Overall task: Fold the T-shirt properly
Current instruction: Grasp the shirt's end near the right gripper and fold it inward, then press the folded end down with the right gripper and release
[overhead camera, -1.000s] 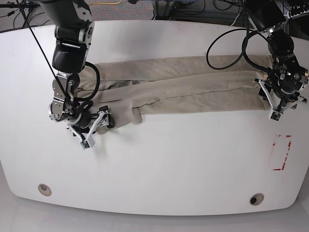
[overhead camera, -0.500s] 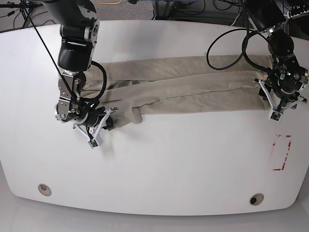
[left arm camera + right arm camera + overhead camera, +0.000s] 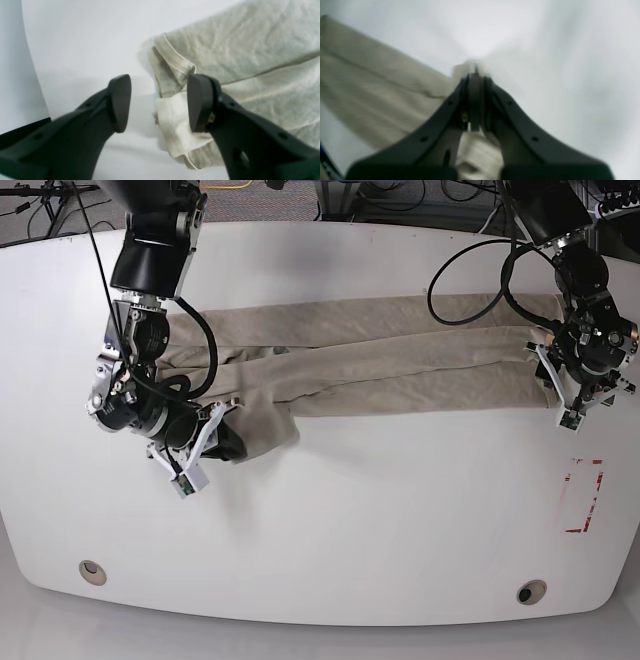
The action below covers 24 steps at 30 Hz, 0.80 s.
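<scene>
The beige T-shirt (image 3: 380, 355) lies as a long, wrinkled band across the white table (image 3: 330, 520). My right gripper (image 3: 212, 446), on the base view's left, is shut on the shirt's bunched left end. In the blurred right wrist view the jaws (image 3: 475, 75) pinch a bit of cloth (image 3: 382, 100). My left gripper (image 3: 583, 405), at the shirt's right end, is open. In the left wrist view its fingers (image 3: 120, 102) straddle the hemmed corner of the shirt (image 3: 175, 117) without closing on it.
A red rectangle mark (image 3: 583, 496) is on the table at the front right. Two round holes (image 3: 92, 572) (image 3: 531, 591) sit near the front edge. Cables hang (image 3: 470, 290) over the back right of the table.
My right arm has swung and its wrist turned, and its gripper has closed on the cloth; the shirt's left end has bunched and spread a little forward. The left arm has not moved.
</scene>
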Tool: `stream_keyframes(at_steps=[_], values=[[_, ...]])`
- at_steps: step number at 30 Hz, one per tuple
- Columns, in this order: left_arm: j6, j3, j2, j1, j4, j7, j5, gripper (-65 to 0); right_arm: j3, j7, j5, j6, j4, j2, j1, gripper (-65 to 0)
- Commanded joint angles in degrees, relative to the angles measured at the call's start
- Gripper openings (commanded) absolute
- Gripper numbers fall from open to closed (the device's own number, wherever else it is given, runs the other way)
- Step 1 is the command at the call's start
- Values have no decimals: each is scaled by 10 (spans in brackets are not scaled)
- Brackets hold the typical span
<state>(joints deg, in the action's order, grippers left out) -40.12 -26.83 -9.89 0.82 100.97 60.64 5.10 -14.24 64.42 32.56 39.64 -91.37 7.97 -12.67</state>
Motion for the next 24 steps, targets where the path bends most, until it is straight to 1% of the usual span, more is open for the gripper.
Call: stream_keyframes(at_steps=[1,6,9,15,19,22,24], values=[[1,-1,-7,8,10,-6,-2,-325,-1,18,41,4,-38,5,24,-650],[1,-1,-7,8,9,-6,-2,-325,1,24,87,4,-69,5,90,-650],[1,-1,-7,8,-3,-6,-2,-325,2,24,99,4,-95,5,125,-650],[1,-1,-7,8,-22,-6,-2,-325,24,24,106,4,-130,7,176,-650],[1,-1,-7,8,-27,-6,-2,-325,51,24,106,4,-145,23,197,-650],[1,-1,-7,8,-29,-6,-2,-325,73,24,106,4,-147,25,202,-647],[1,-1,-7,8,-29,-6,-2,-325,87,24,105,4,-145,26,206,-614]])
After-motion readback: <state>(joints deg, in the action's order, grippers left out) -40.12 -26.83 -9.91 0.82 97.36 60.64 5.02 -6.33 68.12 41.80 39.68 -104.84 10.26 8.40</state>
